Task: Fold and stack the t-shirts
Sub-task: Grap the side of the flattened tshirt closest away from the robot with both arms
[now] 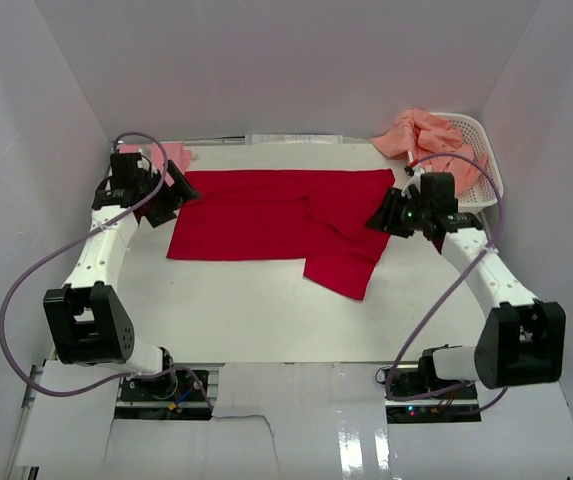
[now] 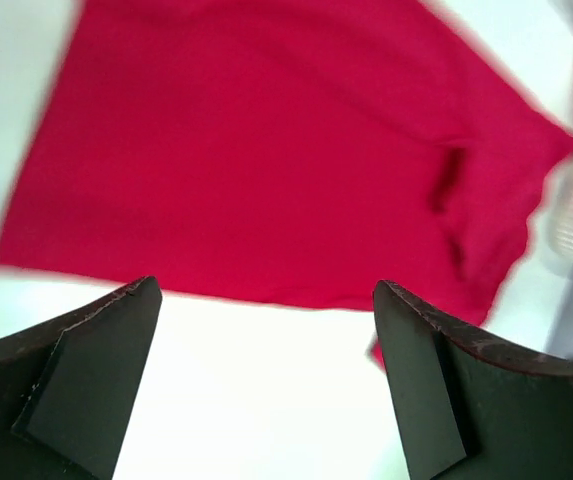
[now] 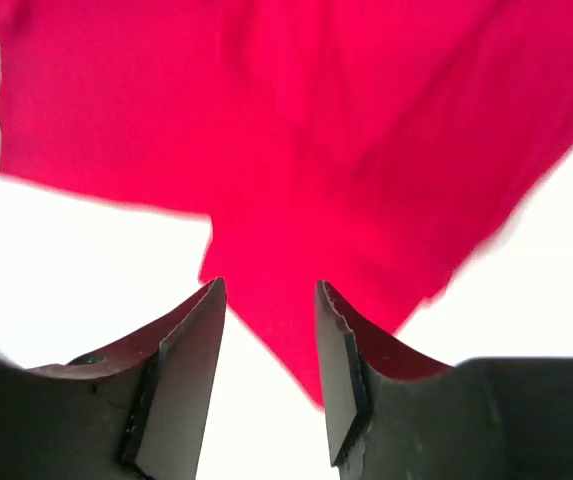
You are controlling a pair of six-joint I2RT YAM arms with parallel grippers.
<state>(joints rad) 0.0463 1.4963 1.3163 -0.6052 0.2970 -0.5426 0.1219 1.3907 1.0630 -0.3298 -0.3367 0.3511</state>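
A bright red t-shirt (image 1: pixel 276 215) lies spread flat across the back of the white table, one flap folded toward the front right (image 1: pixel 344 262). It fills the left wrist view (image 2: pixel 286 150) and the right wrist view (image 3: pixel 306 130). My left gripper (image 1: pixel 169 195) hovers at the shirt's left edge, open wide, nothing between its fingers (image 2: pixel 266 385). Above the shirt's right corner, my right gripper (image 1: pixel 386 215) has its jaws apart and empty (image 3: pixel 266 375). A salmon-orange t-shirt (image 1: pixel 421 133) hangs over the basket rim. Behind the left arm, some light pink cloth (image 1: pixel 174 154) peeks out.
A white latticed basket (image 1: pixel 476 160) stands at the back right by the wall. White walls close in the table on three sides. The arm bases and cables sit at the near edge.
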